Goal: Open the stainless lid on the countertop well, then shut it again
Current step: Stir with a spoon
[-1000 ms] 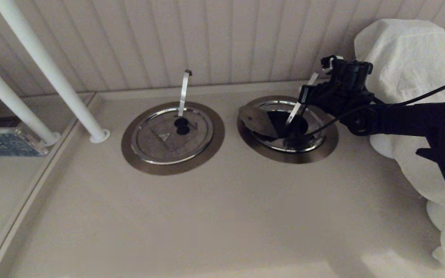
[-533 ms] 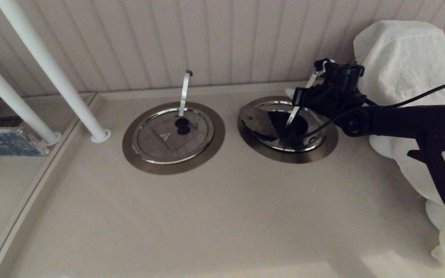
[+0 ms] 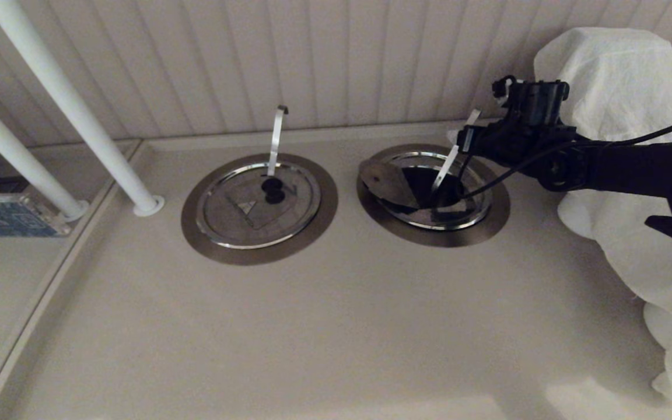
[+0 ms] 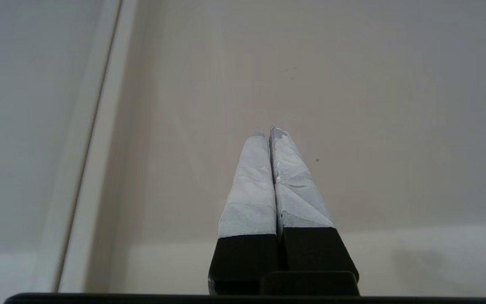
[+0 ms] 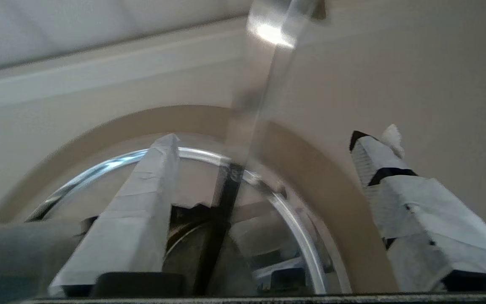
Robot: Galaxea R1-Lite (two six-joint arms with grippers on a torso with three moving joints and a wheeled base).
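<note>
Stainless lid (image 3: 384,182) tilted up at left side of countertop well (image 3: 433,195), right of twin lid (image 3: 258,204) lying flat in its ring. Slanted steel strip (image 3: 451,163) rising from well interior. Right gripper (image 3: 465,139) above far right rim of well, fingers (image 5: 141,211) spread wide either side of strip, gripping nothing. Left gripper (image 4: 268,131) over bare table (image 3: 324,326), fingers pressed together. White cloth (image 3: 622,116) at far right.

Beige tabletop (image 3: 312,326) with a raised back edge, pale wall of vertical panelling (image 3: 312,58) behind, two slanted white poles (image 3: 67,105) on round feet at left, crumpled white cloth (image 3: 622,105) draped at right, dim warm light
</note>
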